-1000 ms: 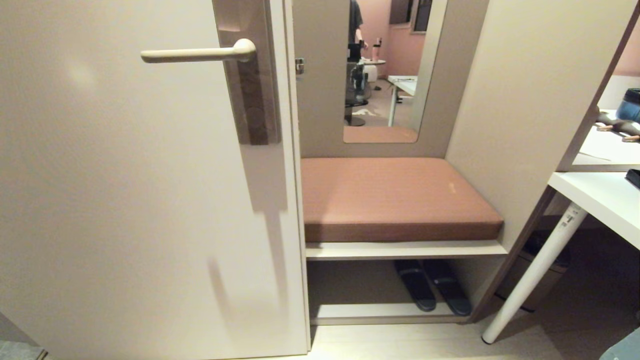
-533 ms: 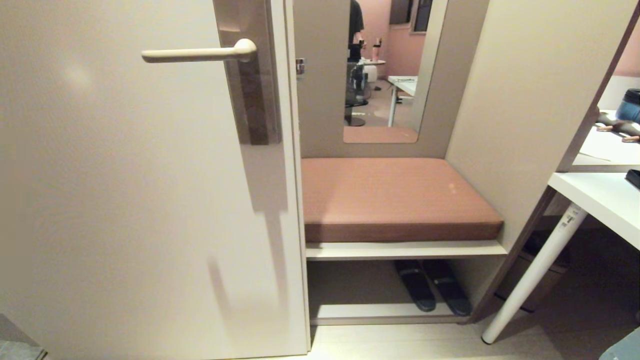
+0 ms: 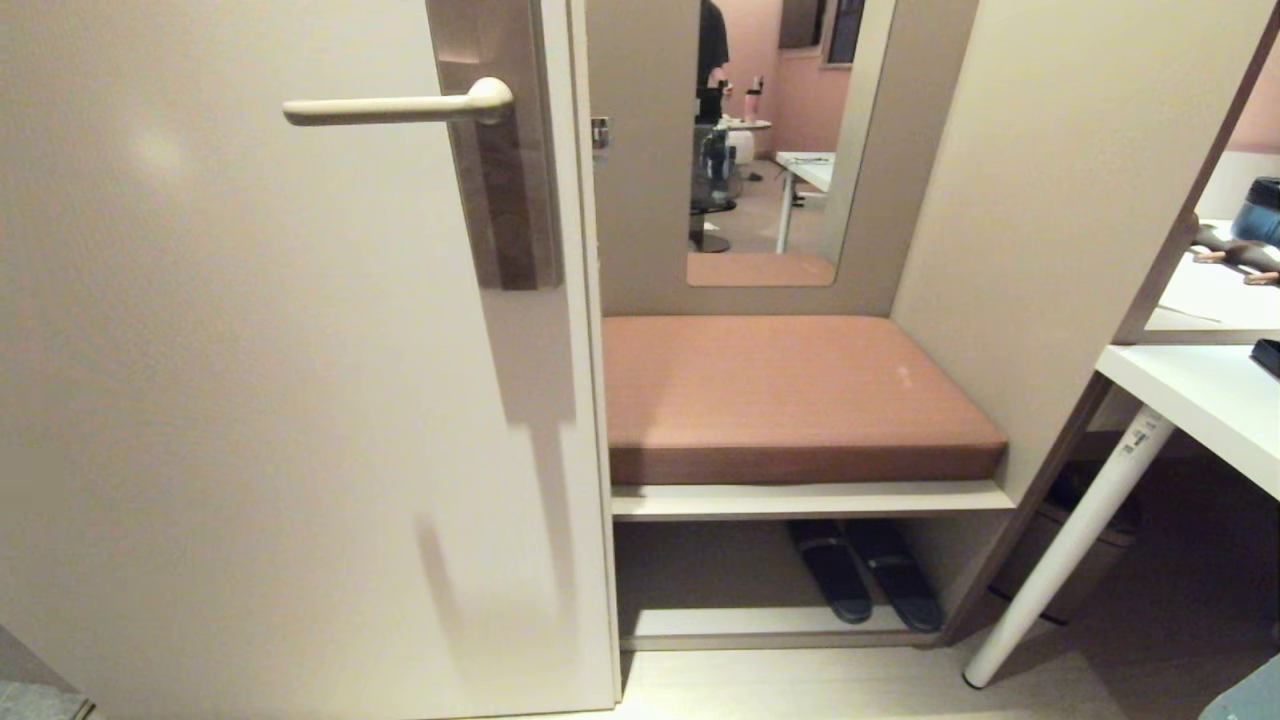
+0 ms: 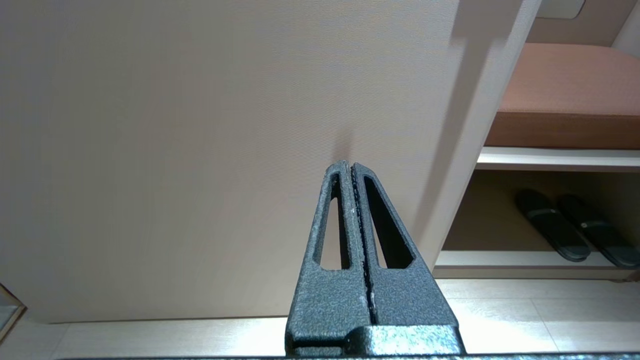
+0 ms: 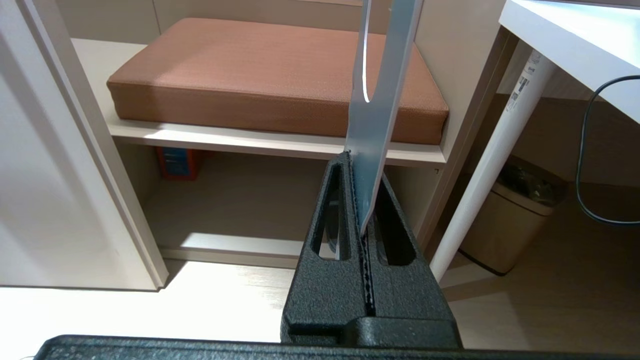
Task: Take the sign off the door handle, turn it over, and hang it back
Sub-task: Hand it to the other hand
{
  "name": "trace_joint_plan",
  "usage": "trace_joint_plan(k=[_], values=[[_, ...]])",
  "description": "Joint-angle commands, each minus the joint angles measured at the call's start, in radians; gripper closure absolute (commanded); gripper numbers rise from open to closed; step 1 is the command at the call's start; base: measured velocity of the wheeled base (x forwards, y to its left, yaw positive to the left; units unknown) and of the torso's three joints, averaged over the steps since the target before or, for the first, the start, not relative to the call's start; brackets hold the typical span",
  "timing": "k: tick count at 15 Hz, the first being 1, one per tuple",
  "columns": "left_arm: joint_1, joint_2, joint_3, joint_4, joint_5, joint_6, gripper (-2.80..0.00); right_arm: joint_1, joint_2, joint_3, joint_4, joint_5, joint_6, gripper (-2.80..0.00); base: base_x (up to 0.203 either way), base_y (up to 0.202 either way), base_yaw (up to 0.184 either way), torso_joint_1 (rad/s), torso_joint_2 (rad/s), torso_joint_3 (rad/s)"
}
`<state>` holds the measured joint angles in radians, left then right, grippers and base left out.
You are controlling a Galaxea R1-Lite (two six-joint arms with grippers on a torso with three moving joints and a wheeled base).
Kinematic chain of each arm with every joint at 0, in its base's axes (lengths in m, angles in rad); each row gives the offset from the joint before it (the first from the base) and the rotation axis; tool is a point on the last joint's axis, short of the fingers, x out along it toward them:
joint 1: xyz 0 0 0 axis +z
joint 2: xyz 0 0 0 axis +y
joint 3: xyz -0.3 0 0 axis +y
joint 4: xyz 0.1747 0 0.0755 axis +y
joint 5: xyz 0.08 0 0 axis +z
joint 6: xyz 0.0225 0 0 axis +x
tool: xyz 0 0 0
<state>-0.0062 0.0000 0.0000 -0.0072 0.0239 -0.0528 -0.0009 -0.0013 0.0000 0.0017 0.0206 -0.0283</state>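
Cream door [image 3: 250,400] filled the left of the head view, with a padded bench seat [image 3: 790,395], a mirror [image 3: 765,140], dark slippers [image 3: 865,585] on the low shelf and a white desk [image 3: 1200,390] to its right; neither arm showed there. On the door, the door handle [image 3: 395,107] stood bare and level, nothing hanging from it. In the right wrist view the right gripper [image 5: 361,200] had its fingers [image 5: 332,210] pinching one rounded end of the sign [image 5: 375,115], a thin pale strip seen nearly edge-on and rising beyond the fingertips, its printed face not readable. The left gripper [image 4: 350,170] had its fingers [image 4: 330,220] pressed together on nothing, tips pointing at the plain door panel low down. By my judgement the sign was off and the hanging-back was what remained; which face looked outward could not be told. To do that well, the hole at the end farthest from the fingers would need to meet the free tip of the lever squarely, the sign held flat to the door, then slid along toward the knuckle before the fingers let go, since a grip this near one end could let the card twist
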Motion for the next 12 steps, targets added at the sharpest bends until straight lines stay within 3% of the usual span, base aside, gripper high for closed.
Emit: trace_joint_plan(k=[1,8,12], values=[[0.000,0.002,0.000,0.000,0.001,-0.001,0.00,0.000,0.001,0.000,0.000,0.001,-0.001,0.00,0.000,0.000,0.000,0.000,0.00,0.000],[0.000,0.002,0.000,0.000,-0.001,0.002,0.00,0.001,0.001,-0.003,-0.002,0.001,-0.005,0.00,0.000,0.000,0.000,0.000,0.00,0.000],[0.000,0.002,-0.002,0.001,-0.001,0.005,0.00,0.001,0.031,-0.081,0.007,0.020,0.004,0.00,0.000,0.000,0.000,0.000,0.00,0.000]])
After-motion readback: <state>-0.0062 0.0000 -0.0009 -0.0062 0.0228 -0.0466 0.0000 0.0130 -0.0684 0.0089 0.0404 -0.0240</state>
